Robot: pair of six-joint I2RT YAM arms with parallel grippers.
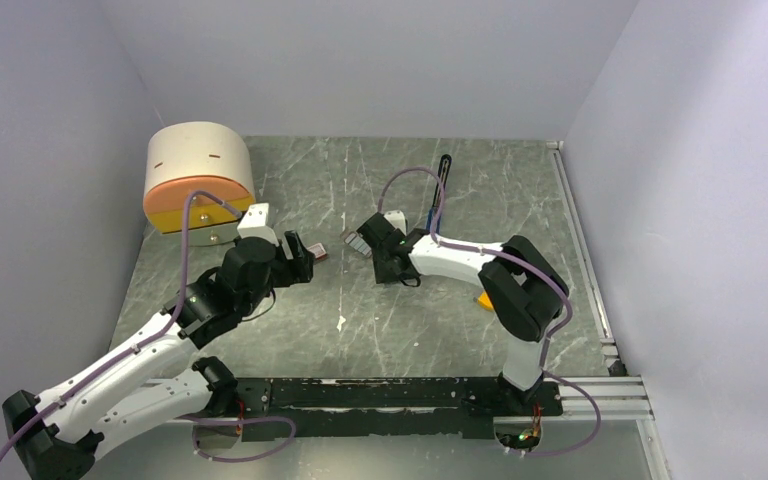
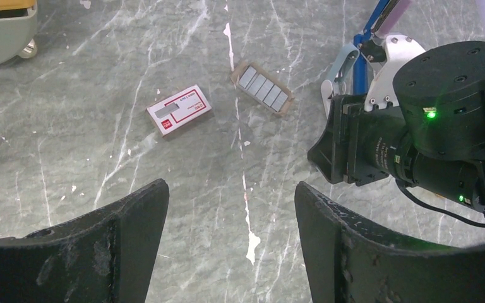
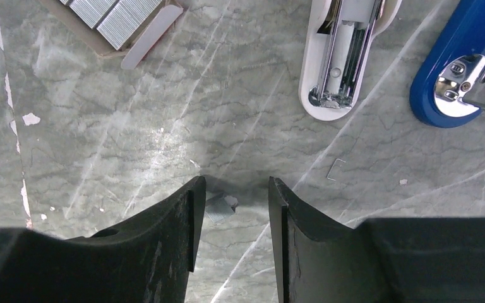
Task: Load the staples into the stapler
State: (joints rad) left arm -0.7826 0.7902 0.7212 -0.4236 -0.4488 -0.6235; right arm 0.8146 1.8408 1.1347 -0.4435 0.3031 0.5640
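My right tool (image 3: 235,189), jaws slightly apart and gripping nothing, straddles a short strip of staples (image 3: 217,208) on the tabletop (image 3: 101,126), stapler (image 3: 480,31) at two o'clock; an off-centre close could flick it away.

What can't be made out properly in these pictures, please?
Stapler: right wrist view, cut off by the top and right edges.
Staples: same view, cut by the top edge; count unclear.
Grey scrap: same view, partly behind the right hand.
Box: left wrist view, print too small to read.
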